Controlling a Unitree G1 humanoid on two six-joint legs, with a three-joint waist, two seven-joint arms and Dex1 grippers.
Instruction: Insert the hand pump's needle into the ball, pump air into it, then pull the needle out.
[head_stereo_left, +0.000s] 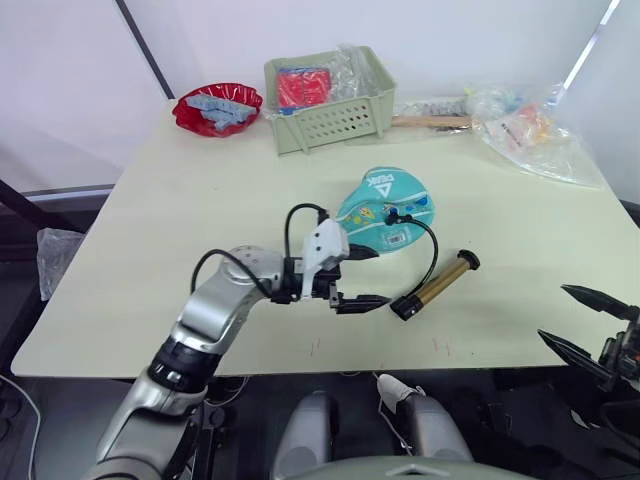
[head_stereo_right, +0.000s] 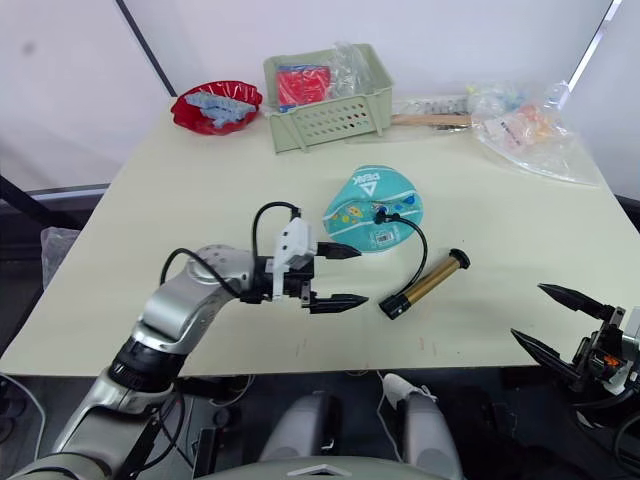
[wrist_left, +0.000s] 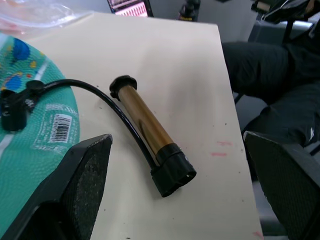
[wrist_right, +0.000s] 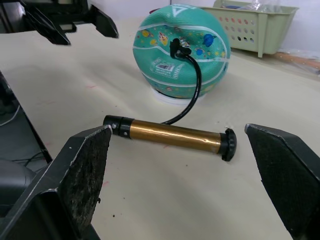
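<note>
On the cream table (head_stereo_left: 180, 210) one teal ball (head_stereo_left: 385, 212) sits near the middle, and one hand pump (head_stereo_left: 436, 285) lies flat on the tabletop just to its right, nearer the front edge. The pump's thin black hose (head_stereo_left: 431, 245) arcs from its base up onto the ball, ending in a small black fitting (wrist_right: 176, 47) on the ball's top; the needle itself cannot be made out.

The right wrist view shows the ball resting on a small white ring (wrist_right: 170, 98), a detail the head views do not give. It also shows the ball's rounded side. The left wrist view brings out the barcode on the ball's white label patch (wrist_left: 56, 131) and faint red marks (wrist_left: 220, 148) on the table past the pump.

The head views alone take in the whole back of the table: one pale green basket (head_stereo_left: 330, 98) holding red packaging, one red bowl (head_stereo_left: 216, 106) with blue contents to its left, a wooden-handled tool (head_stereo_left: 432, 121), and one heap of clear plastic bags (head_stereo_left: 530, 135) at the far right.

Two grippers are seen. The left gripper (head_stereo_left: 357, 276) hovers just left of the pump's black end, fingers spread wide, holding nothing. The right gripper (head_stereo_left: 578, 322) hangs over the table's front right corner, well apart from the pump, its fingers likewise apart and empty.
</note>
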